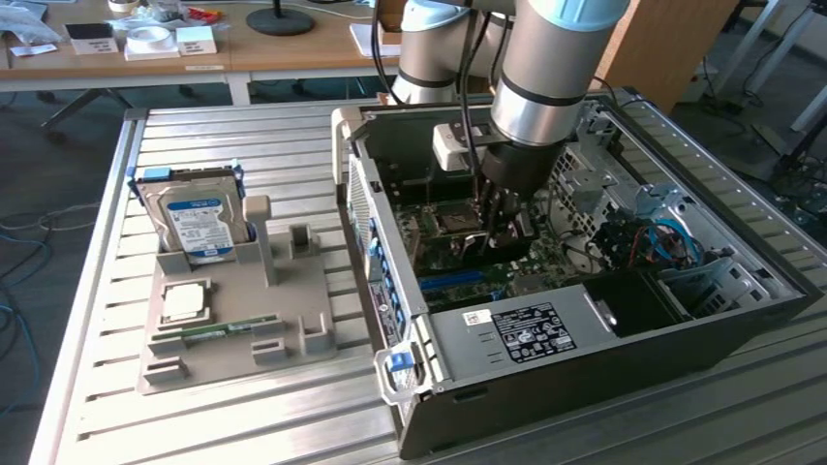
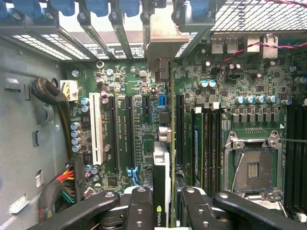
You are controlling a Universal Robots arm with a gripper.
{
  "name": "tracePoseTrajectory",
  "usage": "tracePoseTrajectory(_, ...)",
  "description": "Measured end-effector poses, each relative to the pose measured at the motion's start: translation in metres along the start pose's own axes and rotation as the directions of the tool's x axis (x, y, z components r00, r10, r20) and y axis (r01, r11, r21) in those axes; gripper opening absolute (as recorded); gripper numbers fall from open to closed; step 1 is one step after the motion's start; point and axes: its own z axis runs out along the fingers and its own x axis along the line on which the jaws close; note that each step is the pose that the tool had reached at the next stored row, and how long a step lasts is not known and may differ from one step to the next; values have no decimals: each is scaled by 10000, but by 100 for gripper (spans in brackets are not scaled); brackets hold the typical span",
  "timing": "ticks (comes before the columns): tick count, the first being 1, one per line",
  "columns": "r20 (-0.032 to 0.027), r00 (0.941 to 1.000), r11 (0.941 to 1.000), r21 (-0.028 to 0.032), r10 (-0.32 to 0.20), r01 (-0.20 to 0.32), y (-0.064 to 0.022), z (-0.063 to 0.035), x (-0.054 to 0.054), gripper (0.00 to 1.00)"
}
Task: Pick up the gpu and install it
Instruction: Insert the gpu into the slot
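Exterior view: on the slatted table (image 1: 259, 417) the open case (image 1: 543, 397) lies on its side, and the arm (image 1: 549, 68) reaches down into it. In the wrist view, the gpu (image 2: 162, 163) stands edge-on over the motherboard (image 2: 134, 86). Its long axis runs parallel to the slots, with the bracket end toward the case's rear. The gripper (image 2: 165, 208) pinches it between both fingers (image 2: 139, 206).

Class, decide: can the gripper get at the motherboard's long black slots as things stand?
Likely yes: the case lies open, and the gripper, shut on the gpu, hangs just over the motherboard slots with nothing between.
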Motion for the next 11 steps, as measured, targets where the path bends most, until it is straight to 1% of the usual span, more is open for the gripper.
tracePoseTrajectory(11, 0, 10000, 10000, 0, 2, -2, 8, 0, 0, 27)
